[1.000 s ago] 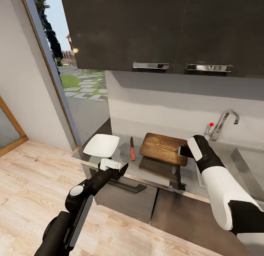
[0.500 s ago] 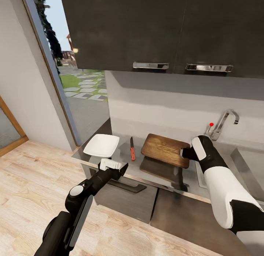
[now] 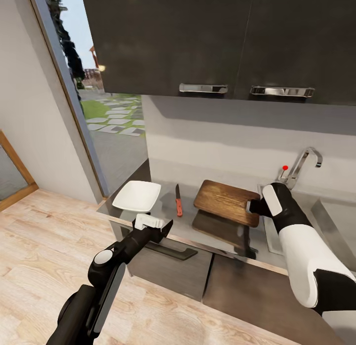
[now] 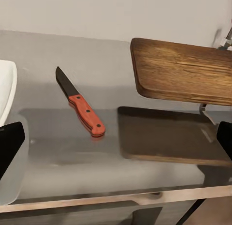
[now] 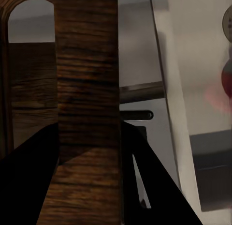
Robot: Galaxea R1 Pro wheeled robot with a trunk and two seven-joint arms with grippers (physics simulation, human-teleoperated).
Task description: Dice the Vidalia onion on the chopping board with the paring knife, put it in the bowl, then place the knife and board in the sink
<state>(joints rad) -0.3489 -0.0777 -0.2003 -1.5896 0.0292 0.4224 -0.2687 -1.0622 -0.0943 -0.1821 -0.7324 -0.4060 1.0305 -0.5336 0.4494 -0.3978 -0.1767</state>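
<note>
While the right gripper (image 3: 255, 206) pinches the handle end of the chopping board (image 3: 226, 202), the board hangs lifted clear of the countertop (image 3: 198, 231), its shadow lying on the grey surface beneath it. From the right wrist camera, the two dark fingers (image 5: 29, 176) press on either side of the board's slotted handle bar. Taking the board as the landmark: the paring knife (image 3: 178, 204) lies flat on the countertop just beside its free end, red-orange handle toward the front edge, blade toward the backsplash. Farther out on that same side sits the bowl (image 3: 137, 195), white and with nothing in it. On the board's gripped side are the sink (image 3: 329, 221) and its curved tap (image 3: 302, 166); I cannot tell what the basin holds. The left gripper (image 3: 154, 225) hovers at the countertop's front edge, near the bowl, fingers spread wide and holding nothing.
</note>
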